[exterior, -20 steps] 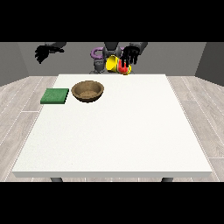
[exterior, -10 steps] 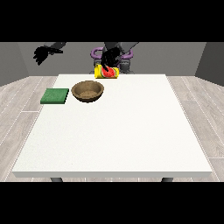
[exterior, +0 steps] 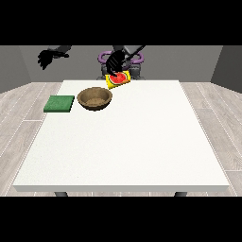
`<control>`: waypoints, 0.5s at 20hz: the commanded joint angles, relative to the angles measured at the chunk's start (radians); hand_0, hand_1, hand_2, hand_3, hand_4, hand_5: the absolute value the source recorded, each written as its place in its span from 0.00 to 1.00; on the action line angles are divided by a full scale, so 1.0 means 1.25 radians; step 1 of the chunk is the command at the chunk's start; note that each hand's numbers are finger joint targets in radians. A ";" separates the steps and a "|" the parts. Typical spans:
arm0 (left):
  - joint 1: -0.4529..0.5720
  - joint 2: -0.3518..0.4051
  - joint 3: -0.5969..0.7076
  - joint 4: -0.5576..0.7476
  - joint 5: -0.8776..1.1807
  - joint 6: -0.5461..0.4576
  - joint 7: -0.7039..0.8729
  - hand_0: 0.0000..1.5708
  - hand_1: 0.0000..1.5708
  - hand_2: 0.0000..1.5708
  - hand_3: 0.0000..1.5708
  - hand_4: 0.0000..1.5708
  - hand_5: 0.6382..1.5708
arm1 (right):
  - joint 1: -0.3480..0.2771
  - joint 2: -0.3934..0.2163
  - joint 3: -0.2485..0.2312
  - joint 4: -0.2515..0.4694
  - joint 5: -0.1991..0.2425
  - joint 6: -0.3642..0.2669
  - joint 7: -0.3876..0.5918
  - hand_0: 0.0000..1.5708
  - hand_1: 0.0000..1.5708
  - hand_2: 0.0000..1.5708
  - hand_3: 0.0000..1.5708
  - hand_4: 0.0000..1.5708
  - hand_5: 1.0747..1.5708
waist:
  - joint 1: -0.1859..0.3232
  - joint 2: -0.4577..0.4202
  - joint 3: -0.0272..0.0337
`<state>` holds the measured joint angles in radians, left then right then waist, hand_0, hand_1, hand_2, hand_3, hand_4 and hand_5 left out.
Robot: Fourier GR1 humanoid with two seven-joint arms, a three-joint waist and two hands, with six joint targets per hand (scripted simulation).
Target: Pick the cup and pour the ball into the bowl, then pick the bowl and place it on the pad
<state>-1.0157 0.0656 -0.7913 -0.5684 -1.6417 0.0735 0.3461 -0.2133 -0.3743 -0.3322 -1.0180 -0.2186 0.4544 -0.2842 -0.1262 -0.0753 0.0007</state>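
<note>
Hand at view's left (exterior: 47,57): raised off table's far-left corner, holds nothing, fingers hang relaxed; idle, likely kept clear for bowl step.
Green pad (exterior: 59,103): flat on table (exterior: 127,156), just left of bowl; short carry planned.
Brown bowl (exterior: 95,99): upright, looks empty, not yet on pad.
Hand at view's right (exterior: 115,61): fingers wrapped round yellow cup (exterior: 118,79), cup tipped with red print on its outside showing, above table just right of bowl. Ball: cannot tell apart. Pour seems under way.

A bare test room, perhaps a lab. Plain grey walls (exterior: 227,64) and a pale plank floor (exterior: 21,118) surround one large white table (exterior: 127,142).
</note>
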 commanded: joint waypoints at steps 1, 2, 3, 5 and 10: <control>-0.007 0.017 0.001 -0.027 -0.046 -0.020 -0.034 0.92 0.92 1.00 1.00 0.97 0.53 | 0.017 -0.043 -0.024 0.028 -0.013 0.037 -0.004 0.00 0.00 0.00 0.00 0.00 1.00 | 0.025 0.004 -0.0003; 0.004 -0.015 -0.003 -0.007 -0.055 -0.037 -0.017 0.92 0.92 1.00 1.00 0.97 0.53 | -0.021 0.031 0.020 -0.023 -0.007 -0.029 0.065 0.00 0.00 0.00 0.00 0.00 1.00 | 0.006 0.000 -0.0008; -0.019 0.030 0.030 -0.020 -0.049 -0.014 -0.045 0.92 0.92 1.00 1.00 0.98 0.53 | -0.017 0.000 0.002 -0.011 -0.019 -0.010 0.073 0.00 0.00 0.00 0.00 0.00 0.99 | 0.009 0.009 -0.0007; 0.028 0.030 0.176 -0.077 0.129 0.088 -0.019 0.94 0.94 1.00 1.00 0.95 0.63 | -0.002 0.016 -0.011 0.002 -0.018 -0.037 0.060 0.00 0.00 0.00 0.00 0.07 0.99 | 0.058 0.006 -0.0036; 0.110 0.009 0.411 -0.176 0.369 0.234 0.016 0.79 0.79 0.98 0.91 0.96 0.60 | 0.034 0.018 -0.027 0.000 -0.027 -0.040 0.046 0.00 0.00 0.00 0.00 0.07 0.99 | 0.104 0.005 -0.0087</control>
<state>-0.9317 0.0821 -0.4611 -0.7100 -1.3693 0.2502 0.3623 -0.1919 -0.3618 -0.3557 -1.0186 -0.2461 0.4151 -0.2203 -0.0368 -0.0788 -0.0075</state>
